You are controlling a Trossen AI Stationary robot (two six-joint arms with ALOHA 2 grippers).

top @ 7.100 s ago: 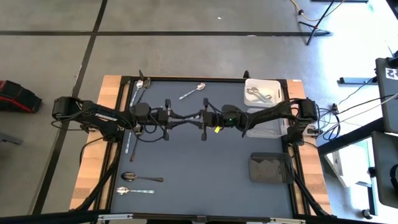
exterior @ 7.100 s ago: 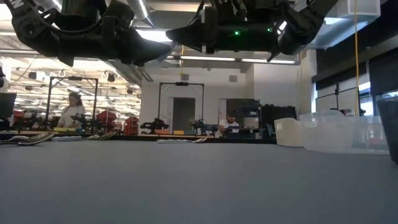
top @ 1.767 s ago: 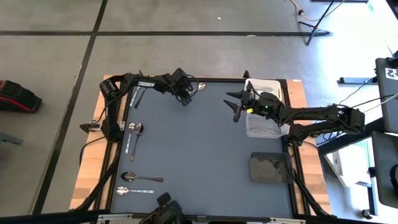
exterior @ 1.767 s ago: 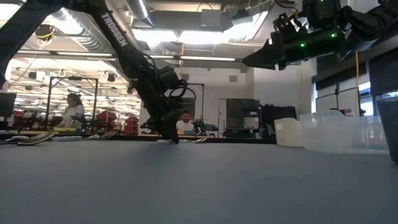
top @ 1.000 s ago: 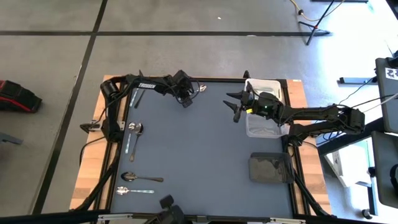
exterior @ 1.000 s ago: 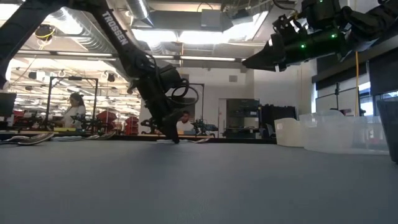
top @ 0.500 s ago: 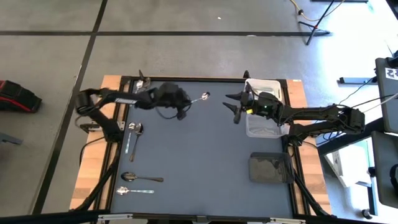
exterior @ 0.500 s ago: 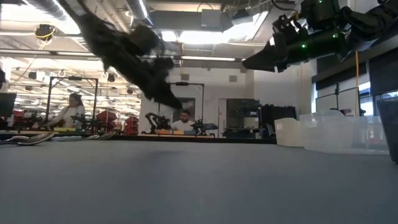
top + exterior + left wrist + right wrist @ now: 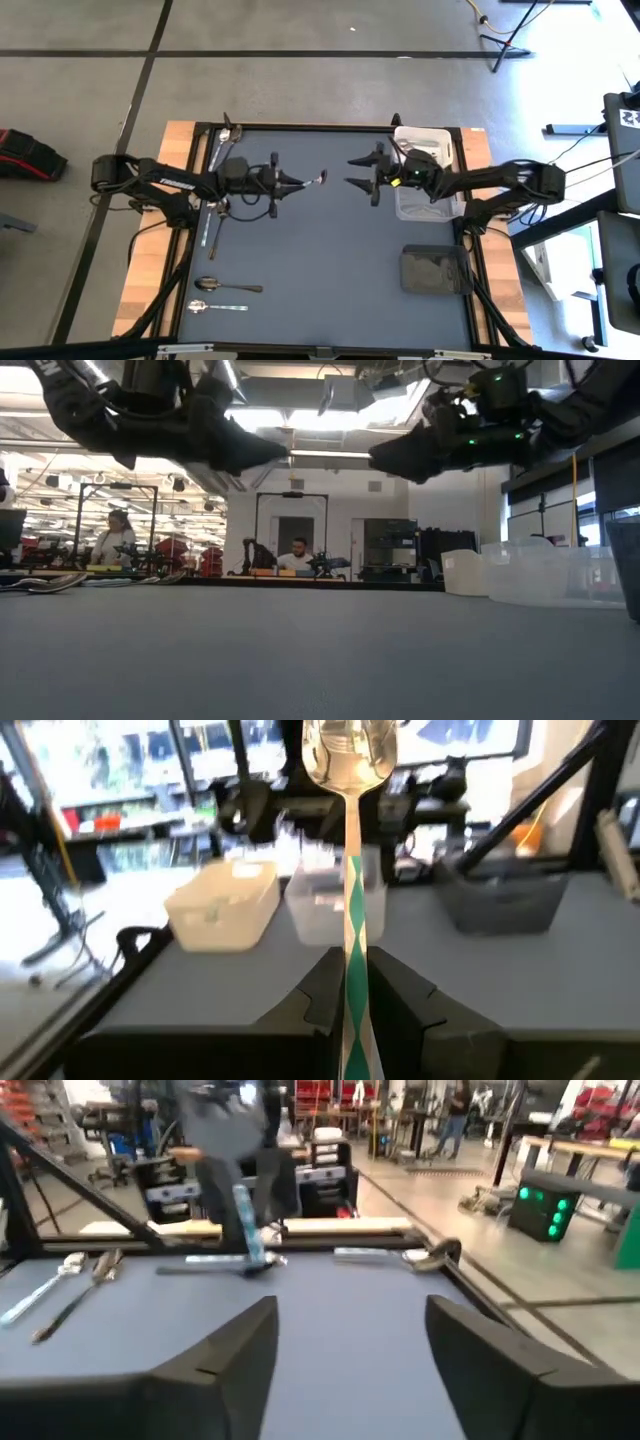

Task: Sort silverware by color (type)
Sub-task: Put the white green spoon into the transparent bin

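Note:
My left gripper (image 9: 297, 184) hangs above the table's middle, pointing level toward the right edge, shut on a shiny silver spoon (image 9: 318, 179). The spoon's bowl (image 9: 350, 748) sticks out ahead of the fingers. My right gripper (image 9: 352, 172) faces it from the right, open and holding nothing, a short gap from the bowl. Its two fingers (image 9: 215, 1370) stand wide apart in the right wrist view. More silverware lies flat on the mat: a few pieces at the far left corner (image 9: 226, 140), a pair at the left edge (image 9: 216, 212), and two spoons at the near left (image 9: 226, 287). My left gripper pinches the spoon's green-and-white patterned handle (image 9: 351, 982) between its two fingers. The fingers come level from the table's left and lie along the spoon. The spoon is lifted clear of the table, roughly level, with its bowl pointing at my right gripper.
Three bins stand along the right edge: a white one (image 9: 434, 134) with silverware at the far corner, a clear one (image 9: 418, 208) beside it, and a dark one (image 9: 436, 270) nearer. The blue-grey mat (image 9: 330, 270) lies between the arms. People and machines show in the room beyond.
My left gripper has lifted the spoon off the mat near the far edge. It has carried the spoon up and toward the table's middle, tipping from pointing down to level. The spoon now hangs clear, with its bowl toward my right gripper. My right gripper has shifted slightly toward the left.

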